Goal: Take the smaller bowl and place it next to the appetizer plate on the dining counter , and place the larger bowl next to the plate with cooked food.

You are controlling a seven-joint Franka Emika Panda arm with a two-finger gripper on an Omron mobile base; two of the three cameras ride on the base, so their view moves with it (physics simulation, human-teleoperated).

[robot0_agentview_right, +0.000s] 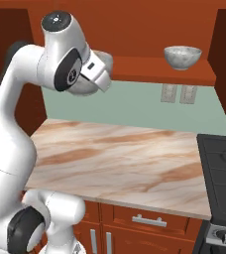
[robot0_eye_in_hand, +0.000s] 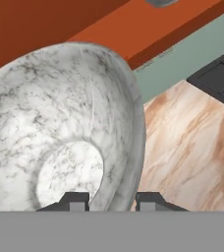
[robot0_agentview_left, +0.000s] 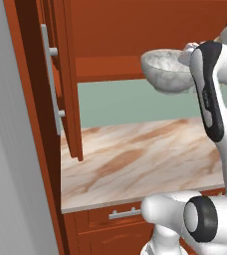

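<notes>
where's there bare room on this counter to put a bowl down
Nearly the whole counter is bare, from the open cabinet door across to the stove, back to the green wall. It is crowded only up high: the tool grips one bowl by its rim near the shelf, where another bowl sits.

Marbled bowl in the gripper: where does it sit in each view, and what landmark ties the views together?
Left base view: the held marbled bowl is at upper right, beside the arm.
Right base view: upper left, mostly behind the hand.
Hand view: across the left half, its rim between the gripper fingertips.
Shared landmark: the brown-veined counter top, below the bowl in both base views, right of it in the hand view.
</notes>
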